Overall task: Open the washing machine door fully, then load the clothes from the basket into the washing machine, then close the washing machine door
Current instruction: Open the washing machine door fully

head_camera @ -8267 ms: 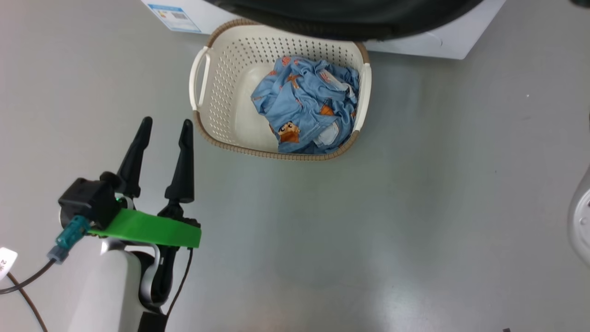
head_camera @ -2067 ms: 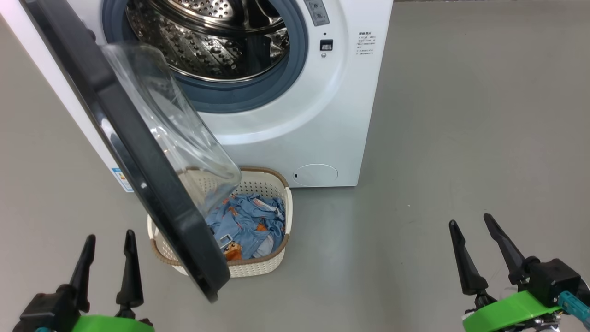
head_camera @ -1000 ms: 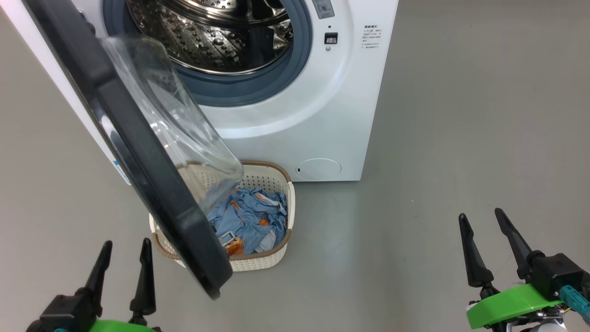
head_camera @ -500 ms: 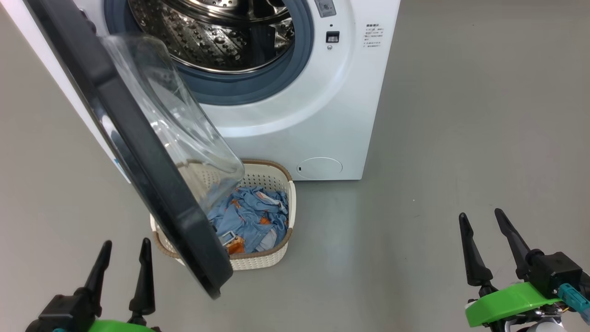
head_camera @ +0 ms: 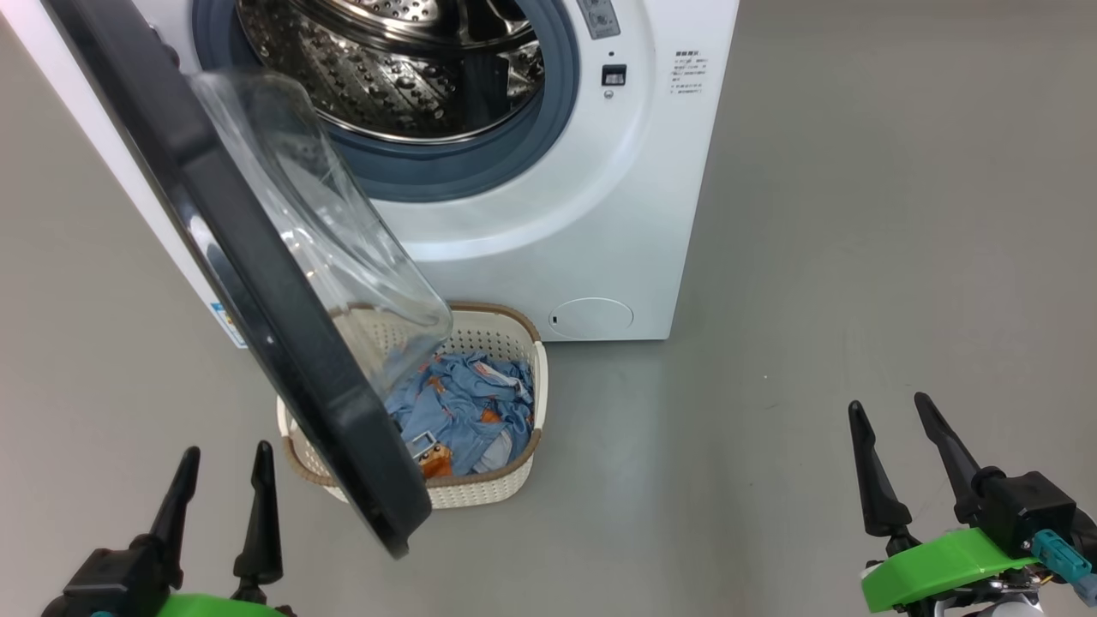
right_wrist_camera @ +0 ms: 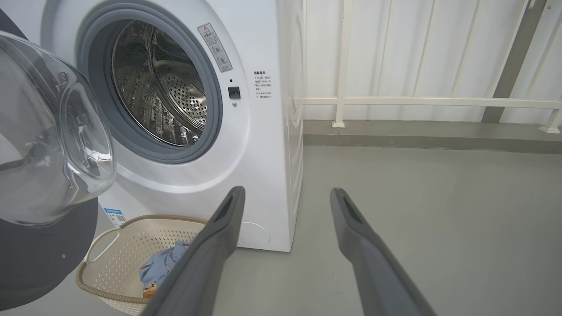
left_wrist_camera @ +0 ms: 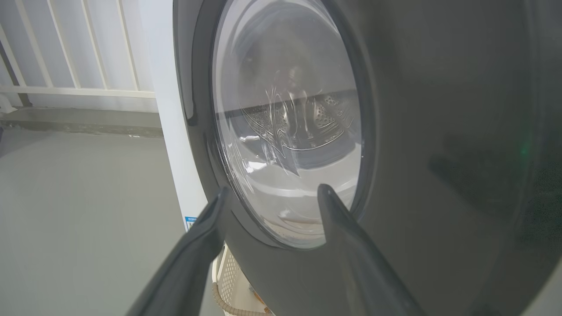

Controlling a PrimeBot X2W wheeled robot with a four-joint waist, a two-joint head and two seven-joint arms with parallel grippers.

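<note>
The washing machine door [head_camera: 257, 296] stands only part way open. It is hinged at the machine's left, and its lower free edge hangs over the basket [head_camera: 493, 488]. The clothes [head_camera: 467, 411] lie in that basket, just in front of the washing machine [head_camera: 557, 214]. From where I steer, the left tool [head_camera: 227, 452] is the nearer one. It sits just left of that free edge with its jaws spread wide and nothing between them, and its own view looks straight at the door's glossy outer face. The right tool [head_camera: 888, 401], equally wide and empty, is well apart on the other side, facing the open drum [head_camera: 403, 77]. I judge the door must swing further toward the left, so pushing on the outer face would only shut it. I'd hook the free edge with the left tool, or push the inner side with the right.
</note>
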